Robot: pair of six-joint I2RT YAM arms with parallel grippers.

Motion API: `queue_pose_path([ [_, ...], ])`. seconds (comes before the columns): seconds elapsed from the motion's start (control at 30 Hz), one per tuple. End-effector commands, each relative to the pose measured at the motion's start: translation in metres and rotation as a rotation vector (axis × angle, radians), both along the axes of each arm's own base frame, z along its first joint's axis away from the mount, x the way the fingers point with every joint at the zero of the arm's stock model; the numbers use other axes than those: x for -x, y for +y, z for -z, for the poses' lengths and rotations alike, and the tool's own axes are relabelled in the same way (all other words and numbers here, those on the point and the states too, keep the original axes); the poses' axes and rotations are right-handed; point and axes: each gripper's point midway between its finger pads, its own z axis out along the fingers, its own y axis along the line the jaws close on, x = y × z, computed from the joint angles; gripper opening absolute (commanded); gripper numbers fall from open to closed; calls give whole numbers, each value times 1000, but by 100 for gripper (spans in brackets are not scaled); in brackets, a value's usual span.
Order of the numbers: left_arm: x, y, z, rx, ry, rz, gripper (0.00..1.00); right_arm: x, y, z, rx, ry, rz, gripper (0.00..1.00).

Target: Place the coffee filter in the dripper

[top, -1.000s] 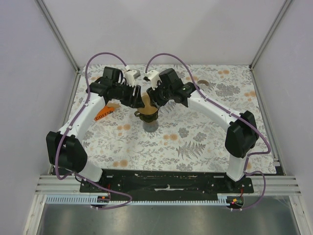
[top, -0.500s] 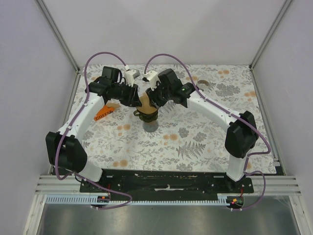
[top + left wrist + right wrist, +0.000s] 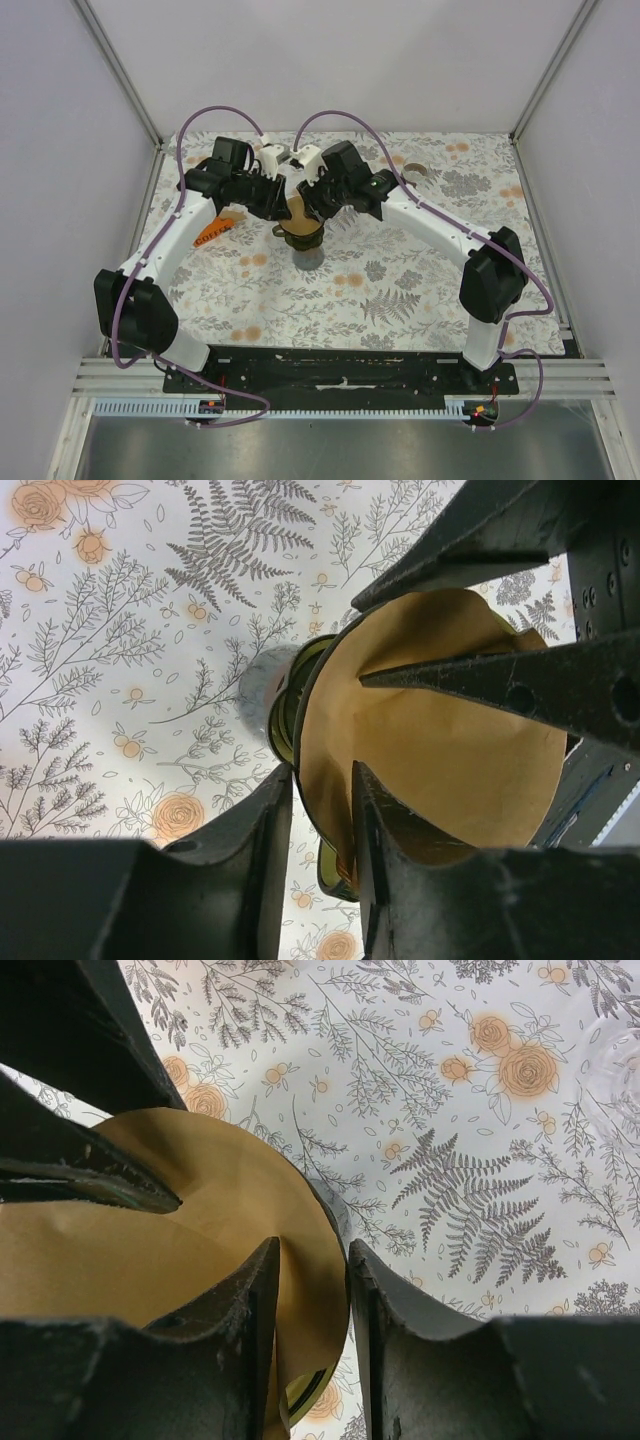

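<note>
A brown paper coffee filter (image 3: 298,211) sits opened in the olive glass dripper (image 3: 301,238) at mid-table. My left gripper (image 3: 274,200) is at its left rim and my right gripper (image 3: 313,199) at its right rim. In the left wrist view the left gripper (image 3: 323,780) stands narrowly apart astride the filter (image 3: 430,750) wall and the dripper rim (image 3: 283,712), without pinching. In the right wrist view the right gripper (image 3: 311,1255) straddles the filter (image 3: 120,1250) wall the same way, one finger inside. The dripper rim (image 3: 312,1400) shows below.
An orange coffee packet (image 3: 213,232) lies left of the dripper under the left arm. A small round object (image 3: 415,172) lies at the back right. The floral table cloth (image 3: 400,290) is ringed by grey walls and frame posts.
Both grippers have hardly moved over the filter, and their wrists still nearly touch. The filter and dripper have stayed in place.
</note>
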Motion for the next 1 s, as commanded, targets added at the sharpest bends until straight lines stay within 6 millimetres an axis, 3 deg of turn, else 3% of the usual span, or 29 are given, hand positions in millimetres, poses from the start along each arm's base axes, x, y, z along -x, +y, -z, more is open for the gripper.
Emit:
queue_pose_path([
  [0.0,8,4,3,-36,-16,35,39,-7,-1,-10,-11,-29,10,43],
  [0.37,10,4,5,-43,-18,44,47,-3,0,-51,-67,-104,-24,62],
  [0.63,6,2,-13,-30,-52,49,51,5,-6,-86,-148,-142,-65,71],
  [0.97,3,2,-23,-29,-73,44,59,6,-14,-99,-200,-140,-75,72],
])
